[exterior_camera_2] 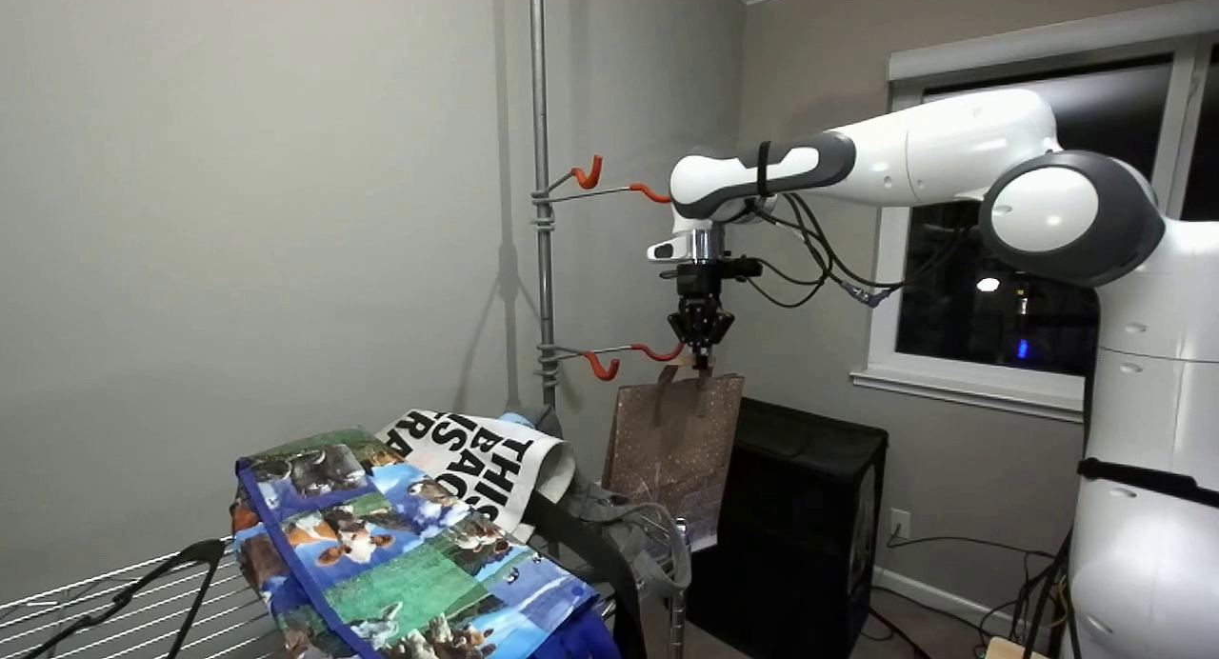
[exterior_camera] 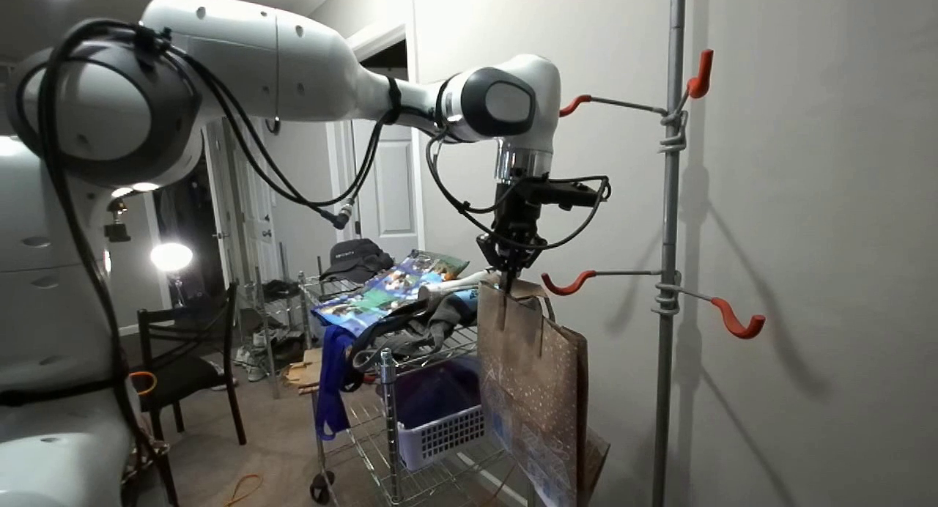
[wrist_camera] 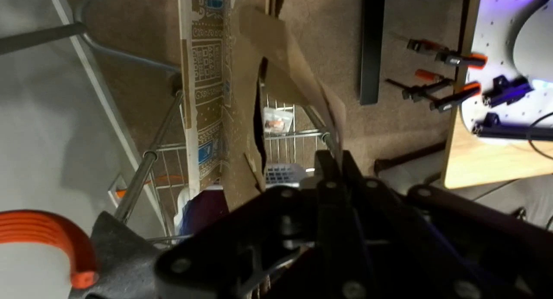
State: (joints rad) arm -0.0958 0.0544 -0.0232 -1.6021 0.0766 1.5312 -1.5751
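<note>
Black and up close in the wrist view, the gripper (wrist_camera: pixel 338 163) has its two sides squeezed together on a thin paper handle (wrist_camera: pixel 302 72). Tall and speckled, the brown bag (exterior_camera: pixel 531 368) hangs by that handle right under the gripper. A red hook (exterior_camera: pixel 564 290) sits near the gripper's end, on a gray pole (exterior_camera: pixel 670 199). Lower than the gripper, next to the brown bag, is a cart (exterior_camera: pixel 392 419) with a basket (exterior_camera: pixel 410 448) low down and a white bag (exterior_camera_2: pixel 476 459) on top. Getting hold of the brown bag looks done. Letting go seems left.
</note>
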